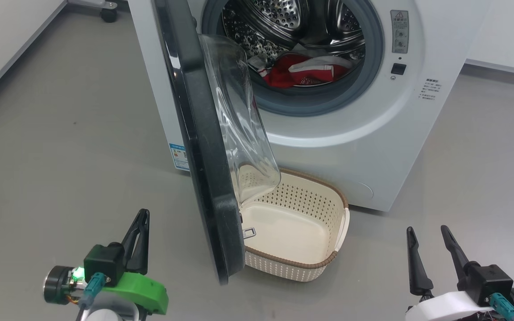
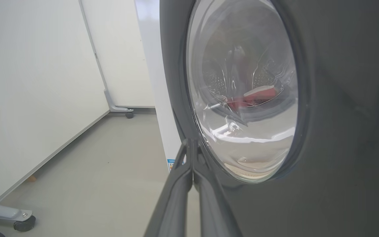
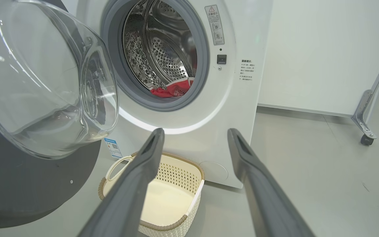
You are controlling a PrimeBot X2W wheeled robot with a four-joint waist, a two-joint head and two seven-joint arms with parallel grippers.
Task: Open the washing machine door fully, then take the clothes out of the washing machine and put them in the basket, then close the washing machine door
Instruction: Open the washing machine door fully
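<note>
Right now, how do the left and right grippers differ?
The left gripper has its fingers pressed together, shut; the right gripper has its fingers spread, open. The left gripper sits on the outer side of the washing machine door; the right gripper faces the basket and the open drum. The left gripper's wrist mount is green, the right gripper's white. Both have long dark fingers and hold nothing.

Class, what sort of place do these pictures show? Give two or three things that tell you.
Probably a lab or demo room, not a home laundry: a washer stands on bare grey floor, among white panels on castors, with a basket before it.
</note>
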